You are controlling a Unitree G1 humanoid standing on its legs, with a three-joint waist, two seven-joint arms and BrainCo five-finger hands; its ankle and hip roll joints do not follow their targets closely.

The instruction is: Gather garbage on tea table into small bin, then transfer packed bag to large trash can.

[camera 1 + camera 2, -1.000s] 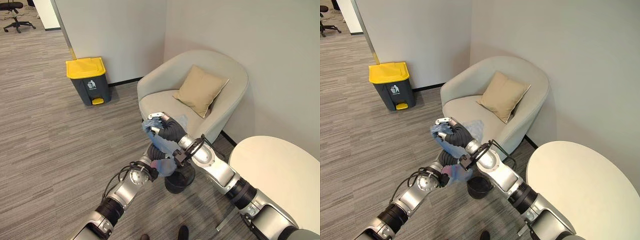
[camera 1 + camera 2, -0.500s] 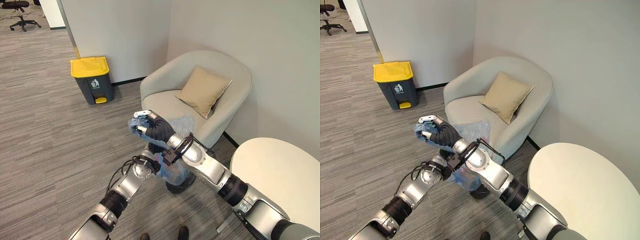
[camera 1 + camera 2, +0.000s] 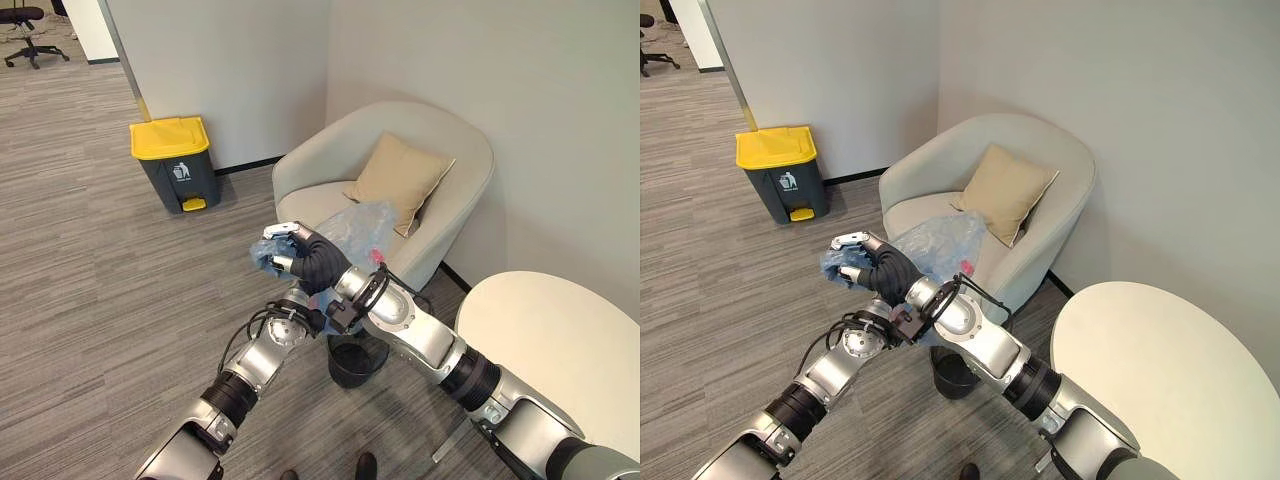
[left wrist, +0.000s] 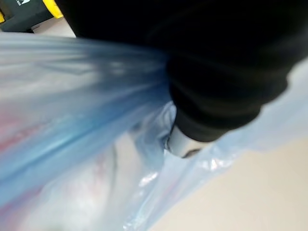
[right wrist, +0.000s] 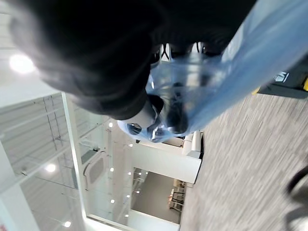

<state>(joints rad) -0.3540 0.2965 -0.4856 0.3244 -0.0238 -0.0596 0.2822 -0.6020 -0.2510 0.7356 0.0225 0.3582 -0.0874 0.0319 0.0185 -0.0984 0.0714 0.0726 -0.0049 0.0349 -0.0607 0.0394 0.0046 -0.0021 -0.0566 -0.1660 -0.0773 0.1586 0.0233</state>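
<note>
So over the last second my right hand (image 3: 290, 252) has dragged its pinch of the blue bag (image 3: 350, 228) further toward the left of the frame and a bit up. The plastic has ballooned out behind it, so now it spreads up in front of the armchair (image 3: 440, 160) seat, nearly reaching the tan cushion (image 3: 400, 180). My left hand (image 3: 296, 318) has climbed up under the right wrist too. More of the small black bin (image 3: 352, 362) shows underneath the bag now.
</note>
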